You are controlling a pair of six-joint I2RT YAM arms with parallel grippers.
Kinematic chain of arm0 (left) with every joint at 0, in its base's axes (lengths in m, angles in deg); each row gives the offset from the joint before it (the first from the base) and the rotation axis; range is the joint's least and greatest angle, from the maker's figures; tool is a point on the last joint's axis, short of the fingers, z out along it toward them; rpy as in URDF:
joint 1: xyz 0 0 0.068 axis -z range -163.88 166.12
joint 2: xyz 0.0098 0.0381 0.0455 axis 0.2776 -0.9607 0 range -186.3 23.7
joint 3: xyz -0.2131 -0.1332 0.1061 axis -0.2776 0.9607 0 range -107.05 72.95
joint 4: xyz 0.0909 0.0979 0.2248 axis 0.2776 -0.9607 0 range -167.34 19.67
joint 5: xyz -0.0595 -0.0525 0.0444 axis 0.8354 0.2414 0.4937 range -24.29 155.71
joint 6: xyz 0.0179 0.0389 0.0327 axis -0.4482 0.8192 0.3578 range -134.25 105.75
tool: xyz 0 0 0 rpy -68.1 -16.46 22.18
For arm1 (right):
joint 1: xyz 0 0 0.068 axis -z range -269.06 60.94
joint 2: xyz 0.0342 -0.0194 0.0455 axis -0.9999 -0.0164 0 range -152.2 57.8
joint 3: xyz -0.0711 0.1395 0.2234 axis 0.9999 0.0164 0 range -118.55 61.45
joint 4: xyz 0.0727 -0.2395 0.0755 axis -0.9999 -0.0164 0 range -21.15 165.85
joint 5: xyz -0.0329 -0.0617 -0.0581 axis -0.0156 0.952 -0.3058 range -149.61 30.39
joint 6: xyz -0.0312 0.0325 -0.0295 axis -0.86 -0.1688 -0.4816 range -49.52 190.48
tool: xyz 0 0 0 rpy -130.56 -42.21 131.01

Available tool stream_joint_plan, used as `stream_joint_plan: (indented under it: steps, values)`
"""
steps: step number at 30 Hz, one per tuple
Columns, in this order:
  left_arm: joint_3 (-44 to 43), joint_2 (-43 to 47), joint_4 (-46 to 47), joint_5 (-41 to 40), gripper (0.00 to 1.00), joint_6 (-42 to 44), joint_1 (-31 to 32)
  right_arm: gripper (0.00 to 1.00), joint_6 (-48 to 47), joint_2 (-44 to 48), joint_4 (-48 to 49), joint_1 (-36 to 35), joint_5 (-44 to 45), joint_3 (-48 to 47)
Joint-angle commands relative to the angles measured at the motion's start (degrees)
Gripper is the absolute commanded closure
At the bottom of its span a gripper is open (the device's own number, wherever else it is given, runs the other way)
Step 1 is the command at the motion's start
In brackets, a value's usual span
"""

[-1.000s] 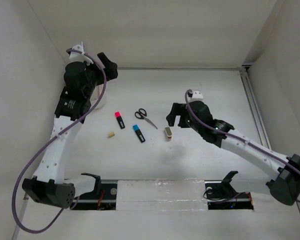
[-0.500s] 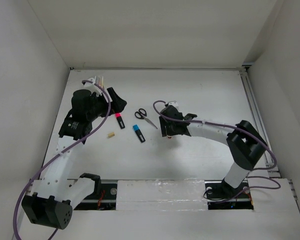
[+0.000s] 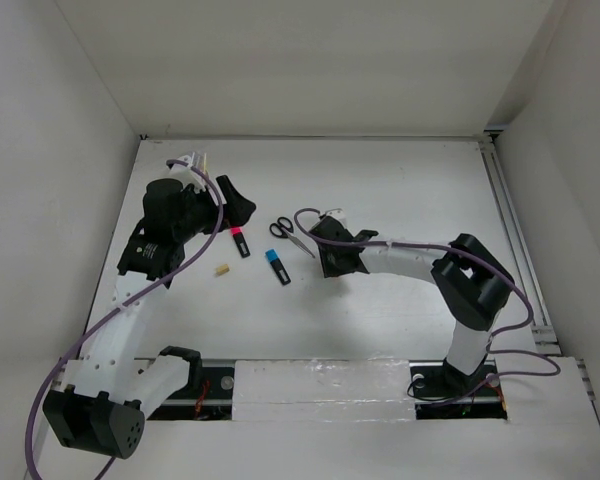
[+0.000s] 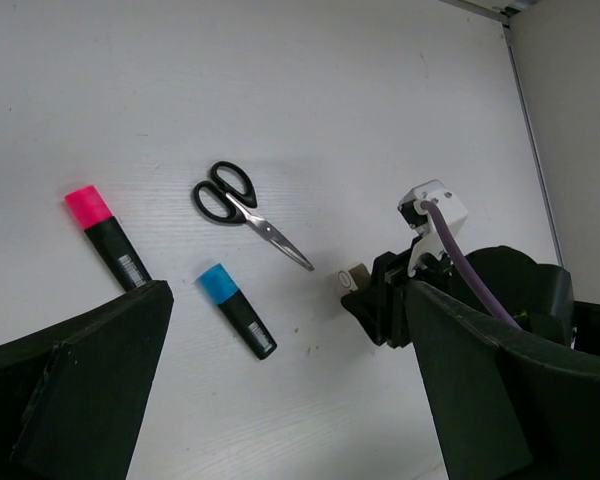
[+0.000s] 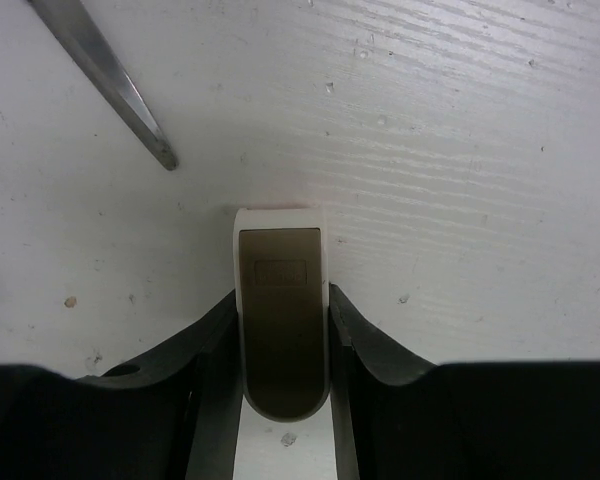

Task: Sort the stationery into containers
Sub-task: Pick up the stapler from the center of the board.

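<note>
Right gripper (image 3: pixel 332 262): narrowed onto the tan-grey block (image 5: pixel 280 300) at the centre of the scene. The block is pinched between both fingers.
Left gripper (image 3: pixel 232 203): held wide and empty, at the far left.
Done: nothing is seen sorted yet.
Left: scissors (image 3: pixel 291 236), pink highlighter (image 3: pixel 240 241), blue highlighter (image 3: pixel 277 267) and eraser (image 3: pixel 221 269) are still loose — the tub is not seen.

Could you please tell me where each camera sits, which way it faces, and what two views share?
Top external: fixed above and behind, looking down on the table; left arm and right arm show.
Left wrist: on its arm, facing scissors, blue highlighter and right pincer; own fingers at bottom corners.
Right wrist: on its arm, facing down at the tan-grey block between its fingers.
Shared by both wrists: block, scissors' tip.
</note>
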Motion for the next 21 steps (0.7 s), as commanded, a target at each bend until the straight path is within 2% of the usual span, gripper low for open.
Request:
stream_joint_plan:
  steps: [1, 2, 6, 7, 8, 10, 13, 16, 21]
  values:
    - [0.74, 0.66, 1.99, 0.96, 0.00, 0.72, -0.39, 0.96, 1.08, -1.73, 0.75, -0.79, -0.31, -0.92]
    - [0.74, -0.03, 2.60, 2.00, 0.00, 0.20, -0.39, 1.00, 1.78, -1.73, 0.75, -0.79, -0.31, -0.92]
    - [3.54, -2.50, 5.14, 9.99, 0.00, -1.12, -0.39, 1.00, 1.26, 8.43, 6.62, -0.79, -4.69, 1.88]
    - [4.17, -3.63, 6.20, 15.32, 0.00, -1.91, -0.39, 1.00, 0.39, 10.30, 11.25, -0.79, -6.79, 2.50]
    - [4.78, -4.17, 8.03, 17.90, 0.00, -2.61, -0.39, 1.00, -0.14, 12.05, 13.82, -0.27, -12.29, 3.03]
    - [7.05, -4.96, 10.24, 23.86, 0.00, -3.84, -0.39, 1.00, -1.89, 15.31, 20.75, -0.26, -17.77, 3.56]
    - [10.31, -4.96, 16.83, 29.42, 0.00, -6.74, 0.22, 1.00, -4.27, 15.85, 26.40, 0.26, -29.89, 1.47]
    - [10.32, -4.96, 18.86, 33.73, 0.00, -6.75, 1.37, 1.00, -5.51, 14.01, 32.99, 0.79, -44.14, -0.30]
    - [10.32, -3.83, 18.86, 35.68, 0.00, -7.54, 1.37, 1.00, -5.51, 13.30, 39.58, 0.79, -49.52, -1.10]
